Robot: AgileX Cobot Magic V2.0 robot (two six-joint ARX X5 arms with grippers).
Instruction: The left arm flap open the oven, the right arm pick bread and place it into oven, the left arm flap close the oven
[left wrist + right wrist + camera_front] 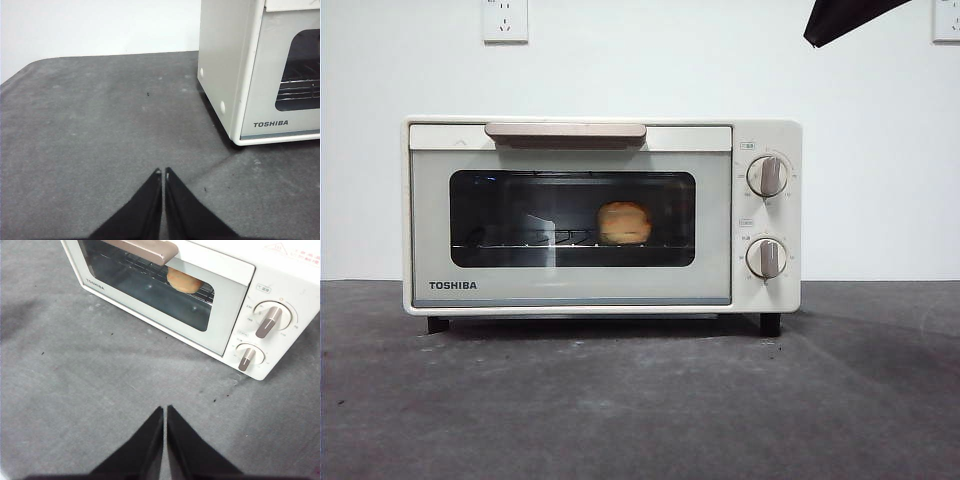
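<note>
- The bread (624, 222) sat inside the oven (600, 215), on the wire rack (560, 240), a little to the right of the middle of the dark window.
- It was golden brown and lumpy, and it showed through the glass.
- In the right wrist view the bread (184, 281) peeked out just under the handle (147, 247).
- The oven door (570, 225) was shut, and its beige handle (565, 131) ran along the top at 12 o'clock from the bread.
- Two round knobs sat at 3 o'clock from the bread, the top knob (767, 176) over the bottom knob (766, 257).
- The oven stood on a gray table (640, 410) in front of a white wall (880, 200).
- The left gripper (162, 172) was low over the bare table, well apart from the oven (225, 65), with its two black tips pressed together and nothing in them.
- The right gripper (165, 409) was above the table in front of the oven (280, 285), near the knobs, with its tips pressed together too and nothing in them.
- A black arm tip (845, 18) showed at 1 o'clock in the front view, high over the oven.
- A wall socket (505, 20) was at 11 o'clock.
</note>
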